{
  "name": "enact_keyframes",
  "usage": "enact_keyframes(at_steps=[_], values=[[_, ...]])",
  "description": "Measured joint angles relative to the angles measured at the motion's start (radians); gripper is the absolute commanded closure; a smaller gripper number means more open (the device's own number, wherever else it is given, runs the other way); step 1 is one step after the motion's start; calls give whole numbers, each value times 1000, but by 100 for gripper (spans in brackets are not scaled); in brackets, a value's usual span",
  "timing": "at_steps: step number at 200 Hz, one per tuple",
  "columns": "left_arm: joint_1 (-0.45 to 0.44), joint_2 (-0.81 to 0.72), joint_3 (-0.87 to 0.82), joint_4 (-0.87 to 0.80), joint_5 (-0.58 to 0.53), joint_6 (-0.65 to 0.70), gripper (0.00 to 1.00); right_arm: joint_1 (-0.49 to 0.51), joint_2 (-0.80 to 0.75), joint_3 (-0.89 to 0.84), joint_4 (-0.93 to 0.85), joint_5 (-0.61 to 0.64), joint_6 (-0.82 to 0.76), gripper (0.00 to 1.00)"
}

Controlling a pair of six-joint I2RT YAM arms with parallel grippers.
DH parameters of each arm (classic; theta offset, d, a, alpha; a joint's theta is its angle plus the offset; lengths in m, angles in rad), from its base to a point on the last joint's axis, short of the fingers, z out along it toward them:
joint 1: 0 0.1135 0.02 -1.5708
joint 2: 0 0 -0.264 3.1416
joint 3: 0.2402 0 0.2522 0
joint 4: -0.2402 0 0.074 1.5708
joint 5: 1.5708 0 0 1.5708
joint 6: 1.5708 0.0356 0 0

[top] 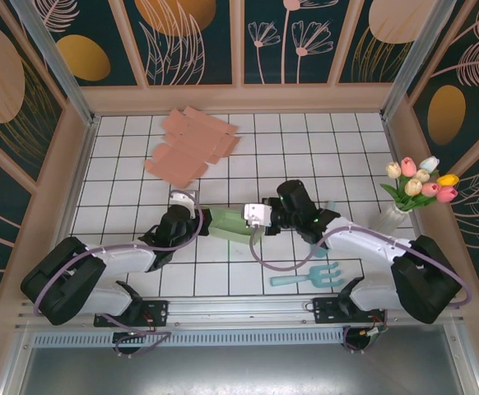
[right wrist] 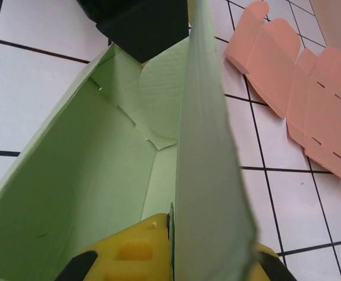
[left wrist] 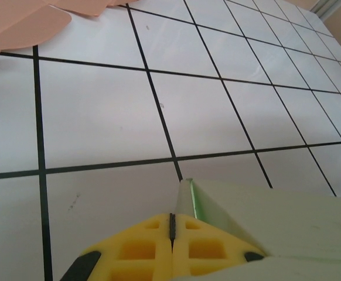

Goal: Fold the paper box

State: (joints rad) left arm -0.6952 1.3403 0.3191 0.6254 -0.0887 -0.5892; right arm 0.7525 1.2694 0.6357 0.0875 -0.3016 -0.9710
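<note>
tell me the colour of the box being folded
The paper box is pale green, clearest in the right wrist view.

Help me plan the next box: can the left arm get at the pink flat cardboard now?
Probably not yet. The left gripper is shut on the green paper box, which the right gripper also clamps. The tiles up to the pink flat cardboard look clear, but it must let go first.

No text, label, brand, number or sign can be read.

desk (top: 305, 156): white gridded tiles
back: pink flat cartons (top: 192, 146)
front: teal fork (top: 309, 276)
right: tulip vase (top: 392, 218)
centre: green box (top: 227, 224), perhaps resting
</note>
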Motion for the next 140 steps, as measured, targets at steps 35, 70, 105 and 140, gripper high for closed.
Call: enact_keyframes(at_steps=[35,70,105,140], values=[[-40,-85,-11,-84,-79,0,87,91,-58,-39,-13,127,-26,89],[-59,-227,-12,-222,-202,0,83,175,-55,-67,-16,246,-43,87],[-58,-307,-13,-325,-284,-8,83,235,-38,-68,-38,325,-48,87],[-59,-389,-12,-377,-292,-17,76,296,-28,-68,-99,388,-64,69]])
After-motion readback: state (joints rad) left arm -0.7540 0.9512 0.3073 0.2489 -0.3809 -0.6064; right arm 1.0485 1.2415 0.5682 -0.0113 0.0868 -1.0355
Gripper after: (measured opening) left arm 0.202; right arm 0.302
